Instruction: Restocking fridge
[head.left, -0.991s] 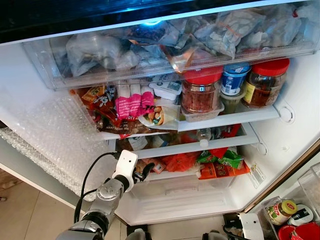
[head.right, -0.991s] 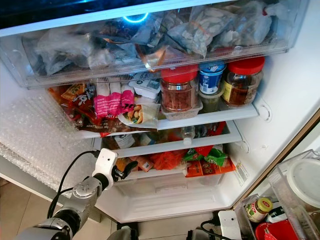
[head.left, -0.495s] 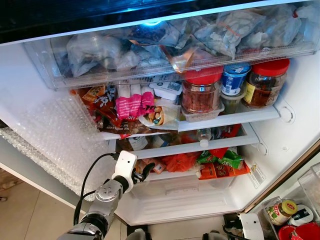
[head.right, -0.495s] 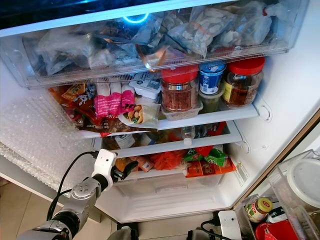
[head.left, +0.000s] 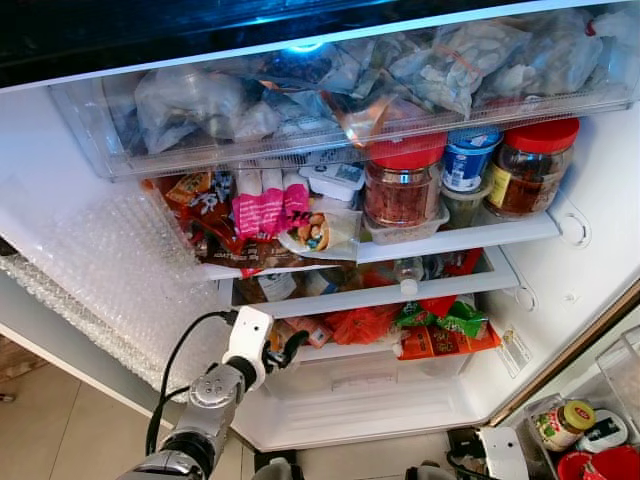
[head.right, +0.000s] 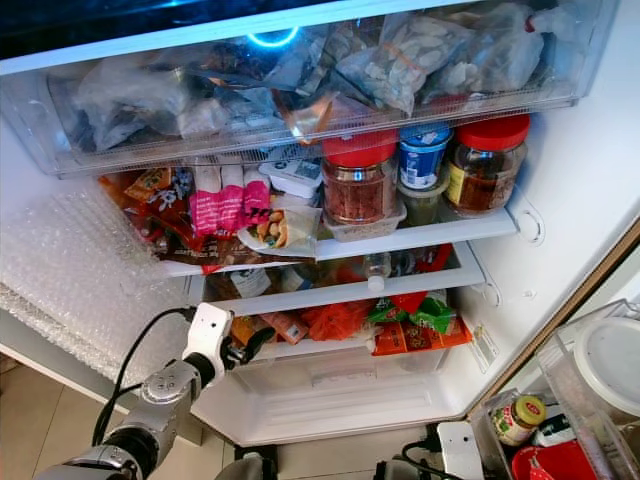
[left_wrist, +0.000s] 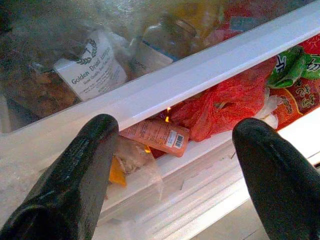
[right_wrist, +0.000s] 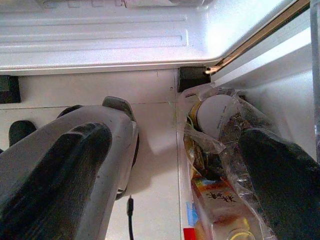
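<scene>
The fridge stands open before me. My left gripper (head.left: 288, 348) is open and holds nothing. It hovers at the front of the lower shelf (head.left: 380, 292), just above the clear bottom drawer (head.left: 370, 390). In the left wrist view its fingers (left_wrist: 80, 170) frame an orange wrapped packet (left_wrist: 156, 135) and a red bag (left_wrist: 225, 105) under the white shelf rail (left_wrist: 200, 75). My right gripper (right_wrist: 172, 140) hangs open low beside the robot's leg, near groceries (right_wrist: 215, 165) in the fridge door's bin.
A clear top drawer (head.left: 350, 80) holds several bags. The middle shelf carries a red-lidded jar (head.left: 403, 185), a blue tub (head.left: 468, 160), a brown jar (head.left: 530, 165) and a pink packet (head.left: 262, 208). Bubble wrap (head.left: 110, 270) lines the left side. A box of jars (head.left: 562, 420) sits at lower right.
The left arm has barely shifted. Its gripper stays open at the front of the lower shelf.
</scene>
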